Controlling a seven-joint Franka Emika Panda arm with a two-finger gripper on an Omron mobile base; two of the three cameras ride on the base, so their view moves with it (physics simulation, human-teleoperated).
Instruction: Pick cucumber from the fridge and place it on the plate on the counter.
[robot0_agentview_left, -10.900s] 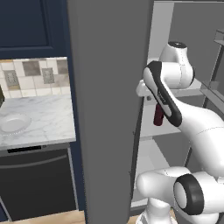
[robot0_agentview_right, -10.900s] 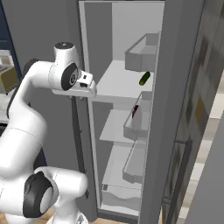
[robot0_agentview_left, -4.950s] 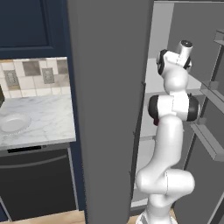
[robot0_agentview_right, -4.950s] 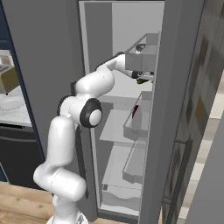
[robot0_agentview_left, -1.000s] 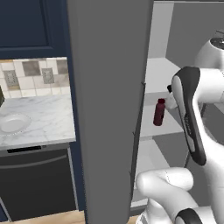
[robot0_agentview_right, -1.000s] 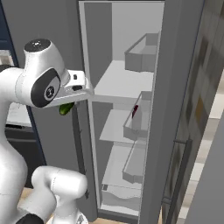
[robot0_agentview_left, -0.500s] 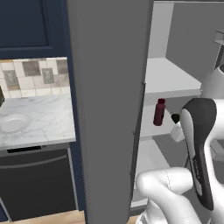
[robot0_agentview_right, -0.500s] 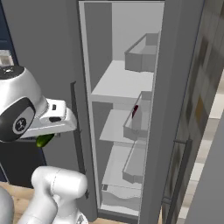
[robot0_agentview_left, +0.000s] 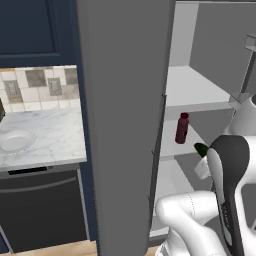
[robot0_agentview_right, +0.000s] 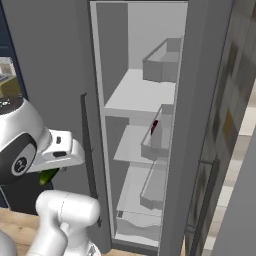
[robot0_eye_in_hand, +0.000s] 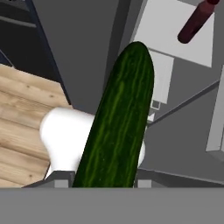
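Plate (robot0_agentview_left: 14, 141) sits on the counter (robot0_agentview_left: 45, 135) at far left. Fridge (robot0_agentview_left: 125, 100) door stands open; red bottle (robot0_agentview_left: 182, 128) on a shelf. Claw (robot0_eye_in_hand: 103, 179) pinches the cucumber (robot0_eye_in_hand: 118, 122) outside the fridge, above the wood floor (robot0_eye_in_hand: 22, 127).

Dark green streaked cucumber (robot0_eye_in_hand: 118, 122), dark red bottle (robot0_agentview_left: 182, 128), grey fridge (robot0_agentview_left: 125, 100).

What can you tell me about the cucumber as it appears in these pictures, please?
The cucumber is a slim, dark green rod with lighter lengthwise streaks and a rounded end, smooth and slightly glossy. In the hand view it rises from the gripper, which is shut on it, and points away from the hand. It is outside the fridge, carried in the air below the arm. A green tip shows in both base views.
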